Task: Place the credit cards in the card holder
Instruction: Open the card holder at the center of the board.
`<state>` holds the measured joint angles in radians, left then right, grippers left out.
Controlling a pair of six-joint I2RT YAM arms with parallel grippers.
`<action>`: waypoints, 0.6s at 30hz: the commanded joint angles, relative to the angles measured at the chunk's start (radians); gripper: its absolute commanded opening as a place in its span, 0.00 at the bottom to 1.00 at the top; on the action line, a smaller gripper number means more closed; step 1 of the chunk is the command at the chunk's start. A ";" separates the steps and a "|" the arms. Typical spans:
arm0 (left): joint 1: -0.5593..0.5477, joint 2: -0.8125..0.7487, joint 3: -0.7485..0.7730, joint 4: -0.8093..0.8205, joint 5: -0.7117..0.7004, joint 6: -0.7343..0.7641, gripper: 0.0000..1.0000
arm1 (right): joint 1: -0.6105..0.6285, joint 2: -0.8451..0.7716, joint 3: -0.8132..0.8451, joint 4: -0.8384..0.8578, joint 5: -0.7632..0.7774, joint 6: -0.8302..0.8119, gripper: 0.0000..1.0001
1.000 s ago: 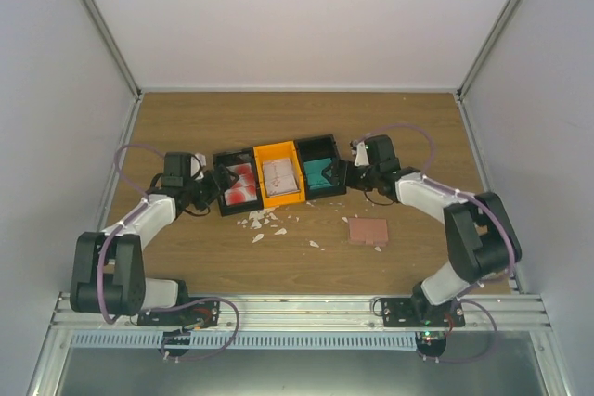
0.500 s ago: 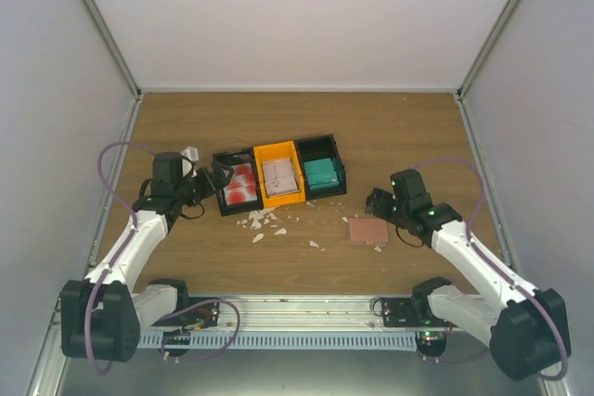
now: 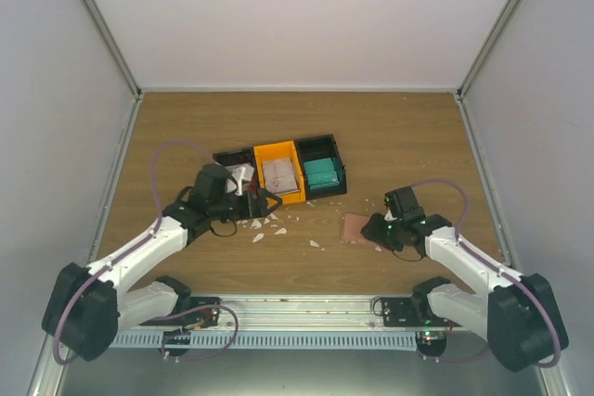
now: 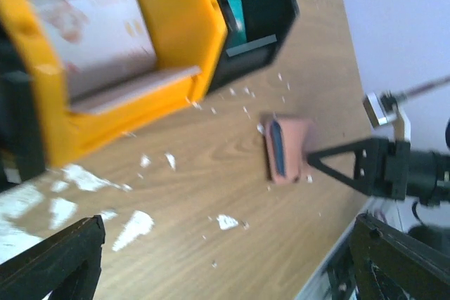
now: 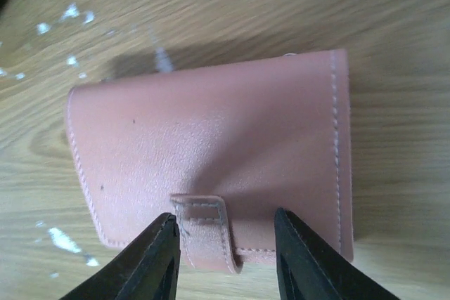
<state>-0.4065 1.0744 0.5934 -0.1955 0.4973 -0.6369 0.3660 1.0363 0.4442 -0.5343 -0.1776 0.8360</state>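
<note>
Near right of the desk (image 3: 408, 136): the card holder (image 3: 355, 227) lay shut and flat, pinkish-brown, stitched along its edges, with its clasp tab (image 5: 204, 233) folded over one edge.
Right fingers (image 3: 375, 227): low at that edge and partly apart, straddling the tab; one touched the tab's side and the other stood just clear. The card holder rested flat on the desk, not clamped.
Left fingers (image 3: 252, 198): spread wide and empty, hovering above the desk just in front of the bins, well apart from the card holder.
Paper scraps (image 3: 264, 222): white bits scattered between the bins and the card holder.
Orange bin (image 3: 274, 147): pale credit cards (image 3: 280, 173) stacked inside, their faint marks too blurred to read.
Black bin (image 3: 325, 141): touching the orange bin's right side, with plain teal credit cards (image 3: 321, 172) inside.
</note>
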 commanded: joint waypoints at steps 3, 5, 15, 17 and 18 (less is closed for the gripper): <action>-0.177 0.125 -0.059 0.191 0.012 -0.093 0.94 | 0.034 0.088 -0.067 0.274 -0.317 -0.008 0.35; -0.215 0.171 -0.058 0.244 0.007 -0.114 0.93 | 0.038 0.103 -0.060 0.325 -0.342 -0.014 0.37; -0.330 0.354 -0.019 0.381 -0.076 -0.212 0.90 | 0.036 0.070 0.117 0.095 0.056 -0.168 0.67; -0.337 0.382 -0.025 0.431 -0.078 -0.235 0.90 | 0.036 0.105 0.125 0.098 0.087 -0.200 0.68; -0.339 0.397 -0.023 0.449 -0.075 -0.243 0.90 | 0.036 0.132 0.132 0.096 0.096 -0.211 0.68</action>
<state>-0.7300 1.4303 0.5552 0.0963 0.4583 -0.8219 0.3977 1.1187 0.5499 -0.3756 -0.2375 0.7082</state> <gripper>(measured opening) 0.902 0.680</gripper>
